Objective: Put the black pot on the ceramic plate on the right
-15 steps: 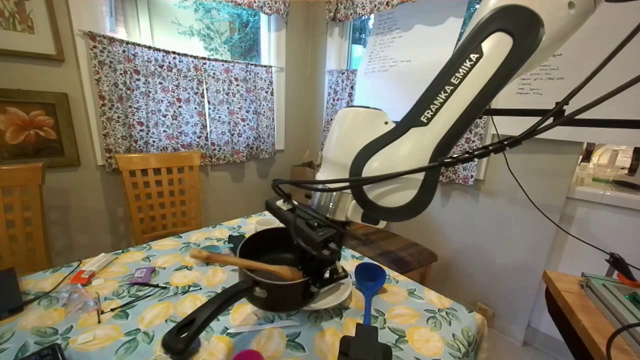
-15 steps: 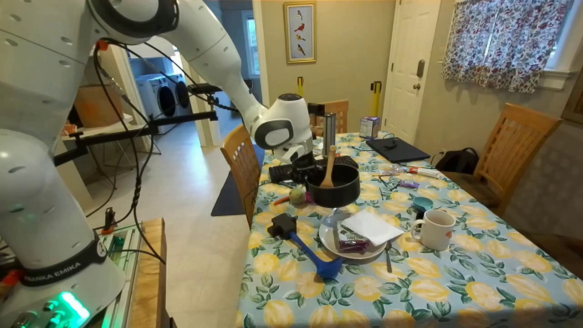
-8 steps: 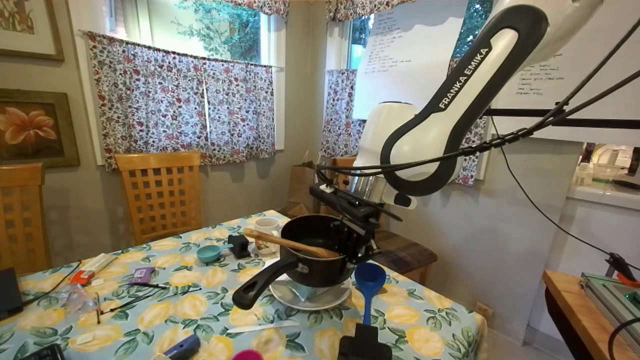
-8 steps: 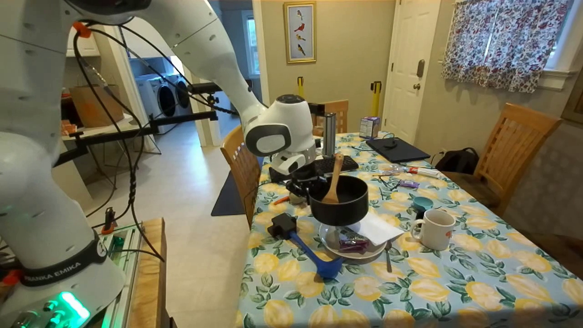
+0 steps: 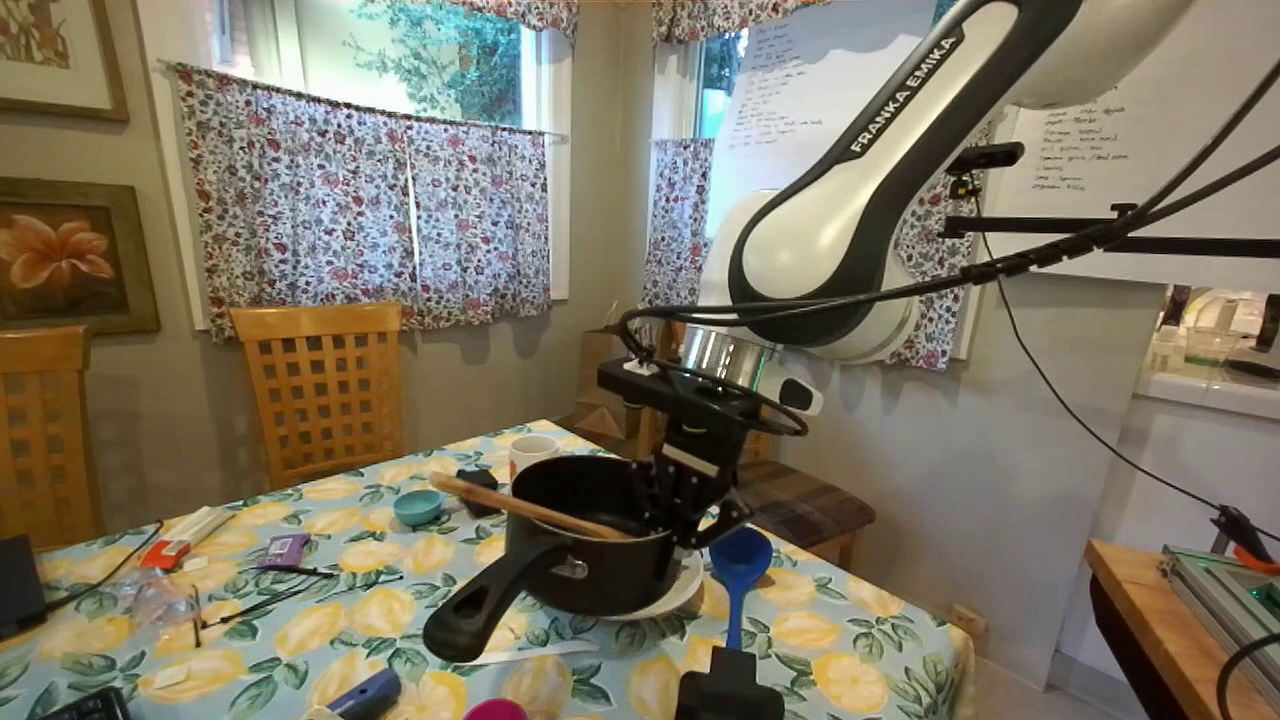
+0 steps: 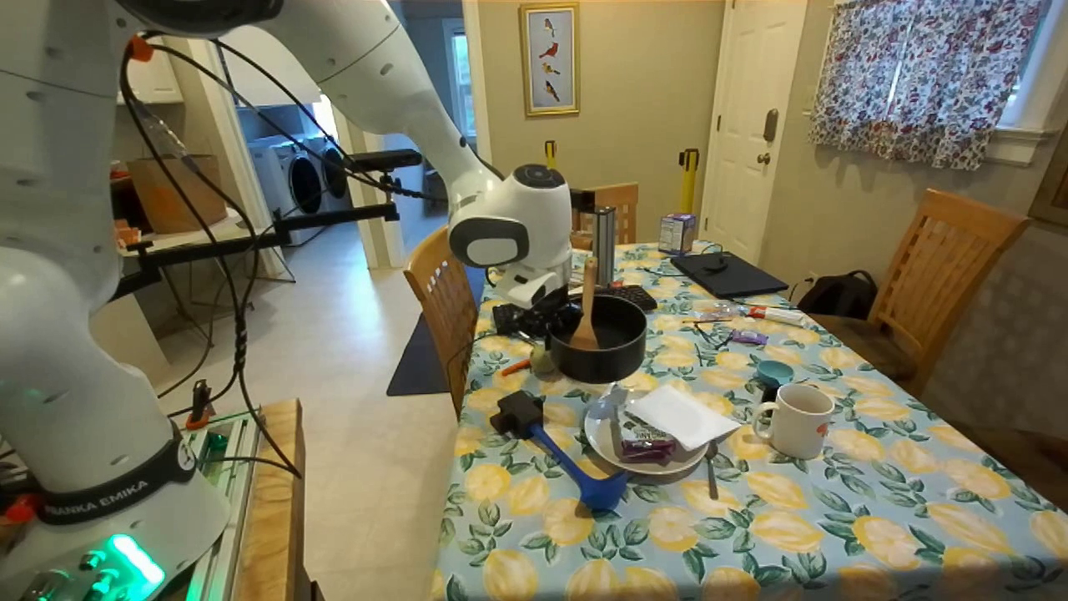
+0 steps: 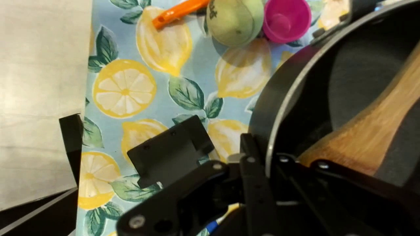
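The black pot (image 6: 599, 359) hangs above the table with a wooden spoon (image 6: 586, 313) leaning in it. My gripper (image 7: 266, 154) is shut on its rim, one finger outside the wall and the other inside, partly lost in the dark. In an exterior view the pot's long handle (image 5: 480, 610) points away from the gripper (image 5: 665, 515). The pale ceramic plate (image 6: 601, 441) lies lower, on the table, bearing a white napkin (image 6: 684, 416) and wrapped snacks (image 6: 647, 446). Seen from there, the pot is behind the plate's far edge; elsewhere it covers most of the plate (image 5: 682, 592).
Beside the plate lies a blue ladle (image 6: 576, 467) with a black handle end. A white mug (image 6: 797, 420) and a small teal bowl (image 6: 774, 372) stand on its far side. A pink cup (image 7: 287, 20), a greenish fruit (image 7: 235, 21) and an orange item (image 7: 178, 13) lie near the pot.
The held pot first swung over the plate's edge, then drew partway back off it, uncovering more of the plate in an exterior view. The grip on the rim has stayed.
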Controlling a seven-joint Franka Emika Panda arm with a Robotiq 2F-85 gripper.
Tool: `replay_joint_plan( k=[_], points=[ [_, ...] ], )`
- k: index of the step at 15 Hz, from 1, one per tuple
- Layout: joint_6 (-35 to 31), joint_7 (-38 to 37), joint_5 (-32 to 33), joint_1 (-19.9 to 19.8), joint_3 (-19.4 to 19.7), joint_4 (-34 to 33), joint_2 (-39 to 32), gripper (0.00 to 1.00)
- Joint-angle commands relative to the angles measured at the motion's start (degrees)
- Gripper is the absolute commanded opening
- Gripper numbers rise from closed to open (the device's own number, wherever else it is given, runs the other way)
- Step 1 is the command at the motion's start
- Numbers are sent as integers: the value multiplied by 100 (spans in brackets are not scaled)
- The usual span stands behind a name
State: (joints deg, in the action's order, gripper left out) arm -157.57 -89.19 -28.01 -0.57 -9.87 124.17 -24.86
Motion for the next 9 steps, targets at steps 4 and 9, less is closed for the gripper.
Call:
replay_joint_plan(
  k=[4, 9],
  points=[
    [513, 144, -216, 202, 238, -581, -275, 2],
    [292, -292, -147, 334, 588, -781, -504, 2]
  ],
)
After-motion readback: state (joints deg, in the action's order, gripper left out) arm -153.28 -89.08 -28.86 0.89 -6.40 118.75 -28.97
